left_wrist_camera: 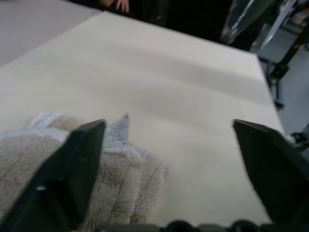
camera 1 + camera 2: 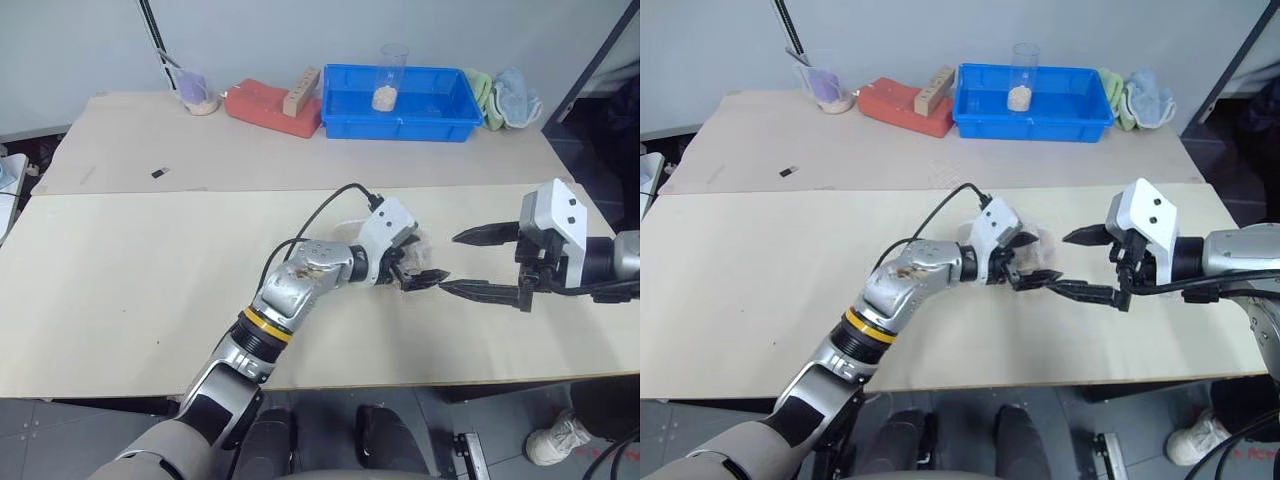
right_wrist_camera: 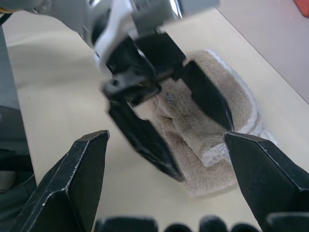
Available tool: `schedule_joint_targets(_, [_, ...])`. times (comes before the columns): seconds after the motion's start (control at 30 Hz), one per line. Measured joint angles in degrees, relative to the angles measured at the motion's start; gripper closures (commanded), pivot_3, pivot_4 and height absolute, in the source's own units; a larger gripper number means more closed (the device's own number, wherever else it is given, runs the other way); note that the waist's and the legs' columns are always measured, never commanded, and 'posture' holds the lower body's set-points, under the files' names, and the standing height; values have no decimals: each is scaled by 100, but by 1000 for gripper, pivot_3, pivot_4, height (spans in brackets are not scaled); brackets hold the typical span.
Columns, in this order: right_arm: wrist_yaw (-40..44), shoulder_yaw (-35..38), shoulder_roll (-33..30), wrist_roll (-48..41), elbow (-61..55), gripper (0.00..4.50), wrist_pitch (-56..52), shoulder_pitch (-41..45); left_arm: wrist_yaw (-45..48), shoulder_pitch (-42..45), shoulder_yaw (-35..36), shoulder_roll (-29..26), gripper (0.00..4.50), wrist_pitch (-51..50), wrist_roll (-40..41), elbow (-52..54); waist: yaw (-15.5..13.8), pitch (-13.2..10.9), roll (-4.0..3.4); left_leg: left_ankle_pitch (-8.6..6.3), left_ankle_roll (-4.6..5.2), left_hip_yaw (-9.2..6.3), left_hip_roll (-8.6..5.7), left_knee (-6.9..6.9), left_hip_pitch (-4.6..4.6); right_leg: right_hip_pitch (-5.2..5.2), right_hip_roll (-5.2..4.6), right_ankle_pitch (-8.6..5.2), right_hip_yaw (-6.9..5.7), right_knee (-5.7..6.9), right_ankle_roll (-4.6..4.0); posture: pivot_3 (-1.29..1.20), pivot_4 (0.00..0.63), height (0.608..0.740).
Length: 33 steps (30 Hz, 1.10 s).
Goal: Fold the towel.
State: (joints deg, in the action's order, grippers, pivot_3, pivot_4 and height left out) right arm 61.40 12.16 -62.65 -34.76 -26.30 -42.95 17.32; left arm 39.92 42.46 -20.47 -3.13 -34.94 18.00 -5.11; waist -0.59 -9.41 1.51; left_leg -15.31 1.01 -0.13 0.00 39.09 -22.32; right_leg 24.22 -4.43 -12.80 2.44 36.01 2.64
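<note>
Towel bunched on table, partly behind left gripper, whose fingers are spread over it. Right gripper just beside towel, fingers apart, facing left gripper.

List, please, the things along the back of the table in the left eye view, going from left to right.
Clear cup with a purple thing inside → red block → wooden block → blue bin holding a clear glass → green cloth → light-blue cloth.

beige towel with white edging, pale wood table, blue bin, red block, black-fingered left pincer
</note>
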Motion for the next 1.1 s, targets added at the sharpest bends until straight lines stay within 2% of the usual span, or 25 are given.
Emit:
schedule_joint_targets(0.07, [-41, -12, 1, 21, 36, 275, 4, 48, 191, 11, 198, -199, 88, -3, 125, 296, 6, 0, 0, 0, 0, -2, 2, -1, 2, -1, 1, 0, 0, 1, 0, 0, 150, 740])
schedule_joint_targets(0.17, [-200, -127, 106, 124, 134, 275, 43, 220, 663, -2, 592, -858, 88, -67, 488, 939, 28, 1, -2, 0, 0, -2, 5, -1, 4, 1, 2, 0, 1, 4, 0, 0, 150, 740])
schedule_joint_targets(0.27, [-620, -463, 536, 379, 357, 275, 120, 581, 1352, -155, 1123, -1944, 88, -82, 833, 1471, 119, 3, -5, 0, -1, -2, 12, -4, 9, 2, 8, 0, 2, 8, -1, 0, 150, 740])
schedule_joint_targets(0.37, [-1169, -836, 1091, 732, 700, 275, 119, 914, 2021, -456, 1439, -2957, 88, 346, 814, 1544, 141, 2, -8, 1, -1, 2, 11, -9, 9, 4, 6, 0, 1, 6, -1, 0, 150, 740])
schedule_joint_targets(0.5, [-1821, -1364, 1870, 1202, 1183, 275, 121, 1235, 2560, -763, 1708, -3686, 88, 815, 737, 1358, 93, 2, -8, 1, 0, 3, 8, -3, 0, 4, 1, 0, -5, -1, 0, 0, 150, 740])
schedule_joint_targets(0.7, [-2526, -1899, 2584, 2003, 2244, 275, 376, 1350, 2990, -1043, 1952, -4060, 88, 806, 1080, 1632, 40, 1, -7, 0, 0, 12, 6, 0, -11, 9, -1, 0, -7, -1, 0, 0, 150, 740])
schedule_joint_targets(0.97, [-2892, -1745, 3009, 2275, 3114, 275, 436, 1342, 3128, -1547, 2155, -4259, 88, 595, 1599, 2398, 134, 1, -8, 0, 1, 10, 19, -5, 1, 8, 10, 0, -6, 7, -1, 0, 150, 740])
schedule_joint_targets(1.07, [-2916, -1526, 3230, 2105, 3159, 1058, 140, 1349, 3031, -1569, 2218, -4269, 0, 596, 1612, 2502, 141, 2, -8, 0, 1, 7, 19, -5, 2, 7, 10, 0, -4, 8, -1, 0, 150, 740])
schedule_joint_targets(1.1, [-2914, -1462, 3296, 2048, 3159, 1441, 61, 1350, 3002, -1591, 2252, -4269, 0, 596, 1613, 2526, 142, 2, -8, 0, 1, 7, 20, -5, 2, 7, 10, 0, -5, 8, -1, 0, 150, 740])
